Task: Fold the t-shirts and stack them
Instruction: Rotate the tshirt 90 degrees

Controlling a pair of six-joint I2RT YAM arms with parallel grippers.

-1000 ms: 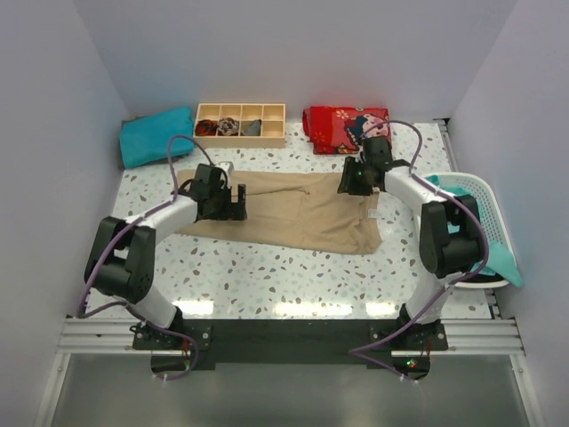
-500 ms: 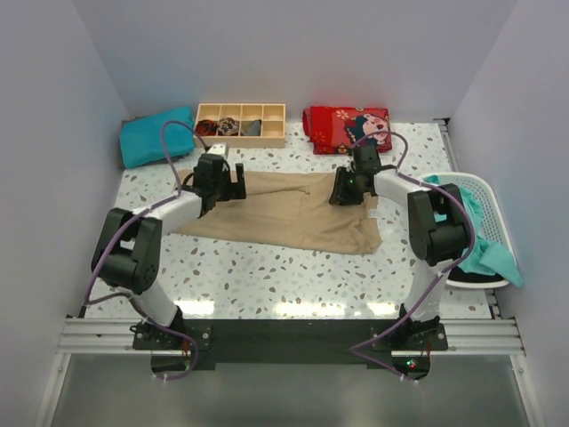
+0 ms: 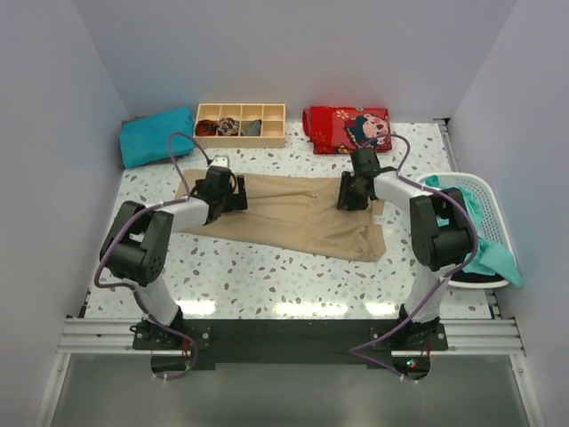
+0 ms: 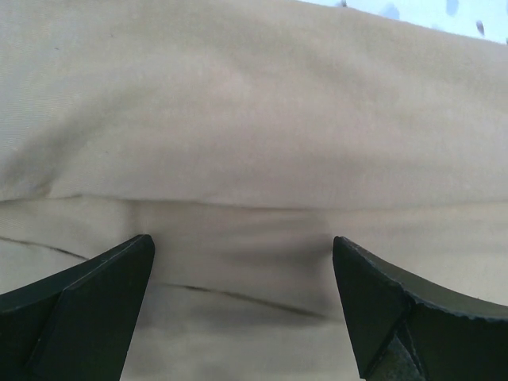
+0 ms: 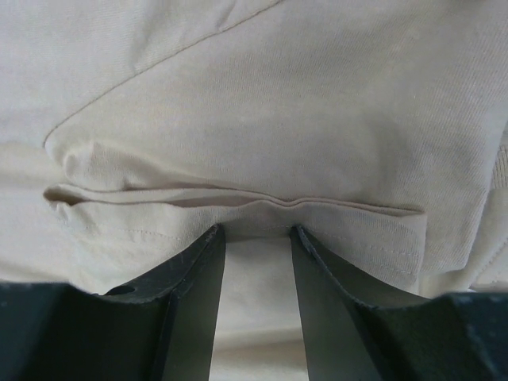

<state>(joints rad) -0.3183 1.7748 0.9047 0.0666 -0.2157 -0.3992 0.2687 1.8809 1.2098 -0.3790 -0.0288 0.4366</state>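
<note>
- Tan-beige short-sleeved cloth t-shirt (image 3: 293,218): it lies spread flat on the speckled white counter (image 3: 267,285), between the two arms. Its long axis runs left to right across your view.
- Left end effector (image 3: 231,194): it is down over the far-left part of the tan shirt. In the wrist view its black fingers (image 4: 79,309) are spread as wide as they go, with a soft crease of cloth crossing the gap. Nothing is gripped.
- Right end effector (image 3: 350,192): it is down over the far-right part of the same shirt. Its fingers stand partway apart, right at a layered hem edge, with tan cloth showing in the gap. From the wrist view you cannot tell whether that cloth is pinched or only lies beneath, so treat the grip as unconfirmed.
- Key relation: both end effectors sit along the shirt's long middle line, one toward each end. The cloth lies about equally on their far and near sides. The left arm is nearer the left end and the right arm the right end, so neither needs to cross.
- Judgement: a fold from here would carry one long side toward the other, at right angles to the long axis. The left fingers must first come together on cloth, or only the right end will lift and the shirt will skew.
- Other shirts: one teal-turquoise shirt (image 3: 156,135) lies folded at the far-left corner, well apart from the tan one. More teal cloth (image 3: 484,240) hangs in the white plastic basket (image 3: 476,182) at the right edge, not yet handled.
</note>
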